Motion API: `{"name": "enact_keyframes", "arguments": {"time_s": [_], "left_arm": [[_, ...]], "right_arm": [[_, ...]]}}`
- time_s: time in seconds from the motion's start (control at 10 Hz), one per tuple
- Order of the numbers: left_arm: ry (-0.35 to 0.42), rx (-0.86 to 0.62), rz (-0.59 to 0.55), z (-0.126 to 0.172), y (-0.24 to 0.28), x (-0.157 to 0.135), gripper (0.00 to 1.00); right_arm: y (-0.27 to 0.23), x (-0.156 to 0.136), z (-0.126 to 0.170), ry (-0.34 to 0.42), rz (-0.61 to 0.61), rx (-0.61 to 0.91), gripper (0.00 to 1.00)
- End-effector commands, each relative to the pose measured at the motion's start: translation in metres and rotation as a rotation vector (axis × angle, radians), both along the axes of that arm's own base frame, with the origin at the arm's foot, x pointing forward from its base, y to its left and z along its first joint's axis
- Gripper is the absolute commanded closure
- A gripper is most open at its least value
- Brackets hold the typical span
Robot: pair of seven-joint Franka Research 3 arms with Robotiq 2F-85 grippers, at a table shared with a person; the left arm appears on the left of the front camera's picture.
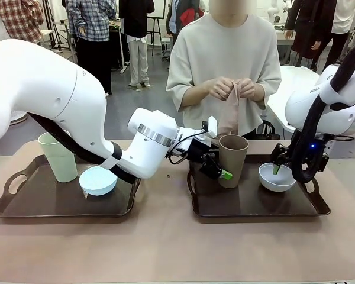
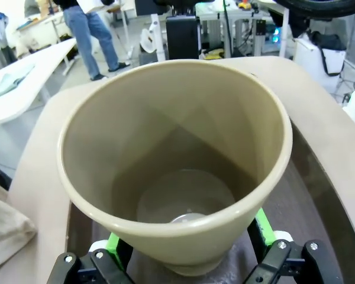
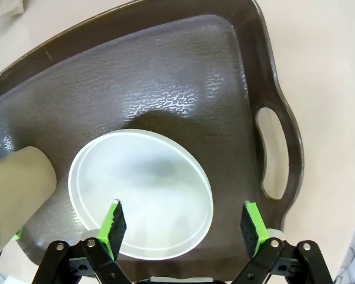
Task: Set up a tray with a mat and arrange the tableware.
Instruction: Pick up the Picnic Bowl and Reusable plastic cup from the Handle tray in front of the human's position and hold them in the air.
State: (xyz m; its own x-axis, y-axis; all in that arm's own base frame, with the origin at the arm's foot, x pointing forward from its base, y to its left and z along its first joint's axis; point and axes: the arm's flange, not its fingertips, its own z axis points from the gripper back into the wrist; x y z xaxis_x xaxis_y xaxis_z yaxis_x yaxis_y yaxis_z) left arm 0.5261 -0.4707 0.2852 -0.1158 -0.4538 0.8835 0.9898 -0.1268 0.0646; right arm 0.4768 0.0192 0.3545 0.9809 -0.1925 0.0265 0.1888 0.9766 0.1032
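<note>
Looks like the grasping step, with no mat laid yet. Holds nothing in the left claw [image 2: 186, 239]: jaws wide apart, flanking the foot of the brown tumbler [image 1: 233, 157], upright between them on the dark tray [image 3: 165, 71]. Gapes likewise at the right claw [image 3: 180, 220], one pad inside the bluish-white bowl [image 3: 139, 189], one outside its rim. Calls for closing squarely, then lifting straight. Beyond the left claw, hands [image 1: 222, 89] working a pinkish cloth [image 1: 231, 112], perhaps the mat; back along its arm, a second tray [image 1: 47, 204] with green tumbler [image 1: 58, 157] and light-blue bowl [image 1: 97, 180]
</note>
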Motion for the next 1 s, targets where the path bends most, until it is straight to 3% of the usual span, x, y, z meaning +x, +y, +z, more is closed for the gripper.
{"name": "enact_keyframes", "arguments": {"time_s": [0.0, 0.1, 0.2, 0.3, 0.4, 0.5, 0.7, 0.8, 0.9], "left_arm": [[-0.009, 0.015, -0.002, -0.0037, -0.0045, 0.0070, 0.00], [-0.015, 0.013, -0.010, -0.0049, -0.0051, 0.0074, 0.59], [-0.017, 0.010, -0.017, -0.0052, -0.0054, 0.0078, 0.59], [-0.015, 0.008, -0.021, -0.0050, -0.0066, 0.0079, 1.00], [-0.010, 0.007, -0.026, -0.0058, -0.0080, 0.0081, 0.63], [-0.007, 0.008, -0.028, -0.0058, -0.0083, 0.0080, 1.00], [0.001, 0.007, -0.037, -0.0070, -0.0077, 0.0082, 1.00], [0.010, 0.004, -0.038, -0.0078, -0.0063, 0.0083, 0.77], [0.024, -0.008, -0.036, -0.0087, -0.0031, 0.0088, 0.77]], "right_arm": [[0.0003, 0.0034, -0.0053, -0.003, 0.031, 0.028, 0.00], [0.0003, 0.0036, -0.0058, 0.000, 0.039, 0.024, 0.57], [0.0002, 0.0037, -0.0063, 0.004, 0.045, 0.023, 0.57], [-0.0005, 0.0043, -0.0071, 0.006, 0.043, 0.025, 1.00], [-0.0017, 0.0046, -0.0076, 0.009, 0.041, 0.026, 0.62], [-0.0021, 0.0045, -0.0079, 0.009, 0.040, 0.027, 1.00], [-0.0029, 0.0045, -0.0087, 0.011, 0.038, 0.030, 1.00], [-0.0032, 0.0043, -0.0092, 0.015, 0.038, 0.032, 1.00], [-0.0037, 0.0038, -0.0093, 0.017, 0.038, 0.033, 1.00]]}}
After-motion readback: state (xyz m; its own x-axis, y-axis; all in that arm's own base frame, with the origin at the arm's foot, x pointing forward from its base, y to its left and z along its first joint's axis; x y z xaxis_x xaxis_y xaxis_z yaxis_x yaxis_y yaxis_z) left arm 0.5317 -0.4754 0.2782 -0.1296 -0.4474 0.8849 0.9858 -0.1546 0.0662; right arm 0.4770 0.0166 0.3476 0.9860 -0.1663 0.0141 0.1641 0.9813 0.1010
